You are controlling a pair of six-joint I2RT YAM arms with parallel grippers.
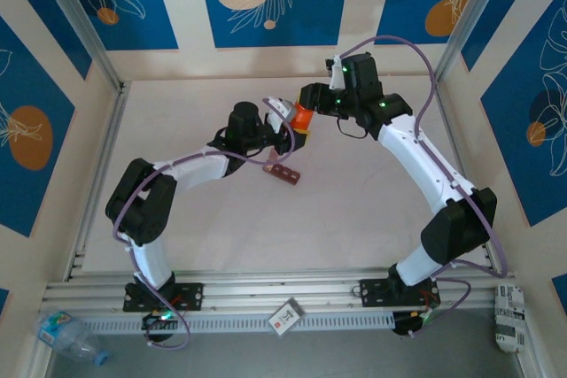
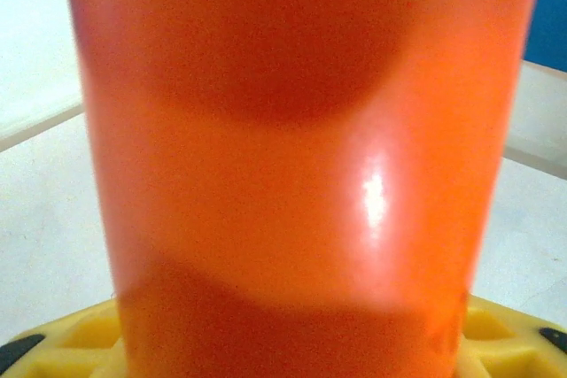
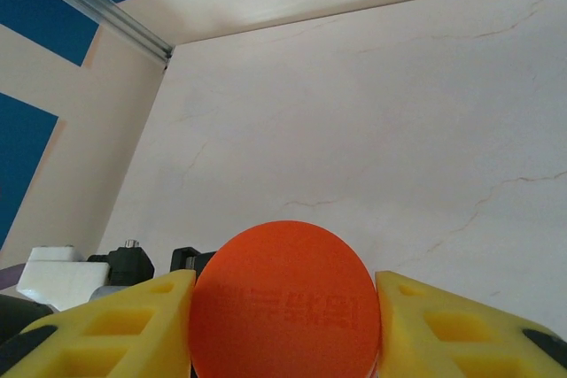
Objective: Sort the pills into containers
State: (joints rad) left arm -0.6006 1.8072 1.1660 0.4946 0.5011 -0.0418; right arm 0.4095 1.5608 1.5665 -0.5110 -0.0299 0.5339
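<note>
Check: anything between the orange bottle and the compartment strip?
Nothing visible. The left fingers and right fingers hold the orange bottle; the compartment strip lies uncovered on bare table just nearer the arm bases. The round end in the right fingers may be a lid; cannot tell.

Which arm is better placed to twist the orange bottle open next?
Right. The right tool clamps the orange bottle's round embossed end, probably the cap; the left tool grips the body and can likely steady it.
</note>
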